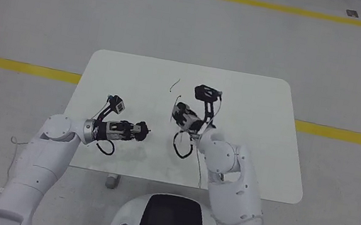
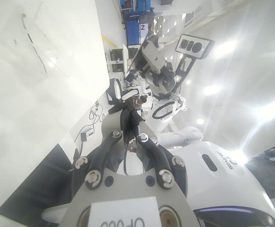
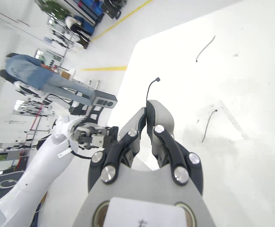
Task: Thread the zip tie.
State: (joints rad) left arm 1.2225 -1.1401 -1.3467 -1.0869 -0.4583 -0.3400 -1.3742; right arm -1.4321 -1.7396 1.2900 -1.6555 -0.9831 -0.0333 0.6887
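My right gripper (image 1: 176, 112) (image 3: 146, 108) hangs above the middle of the white table (image 1: 256, 132). It is shut on a thin black zip tie (image 3: 148, 91), whose head end (image 3: 158, 79) curls up past the fingertips. The left wrist view shows the same tie as a dark strip (image 2: 138, 54) running across the right gripper (image 2: 148, 43). My left gripper (image 1: 144, 130) (image 2: 127, 109) is level with it, a short way to its left and apart from it. It is shut, with a short black strip (image 2: 113, 109) sticking out sideways at its tips.
A loose zip tie (image 1: 174, 83) (image 3: 205, 49) lies on the table beyond the grippers. A faint grey line (image 3: 208, 125) lies on the table near the right gripper; I cannot tell whether it is a tie or a shadow. Open table stretches to the right.
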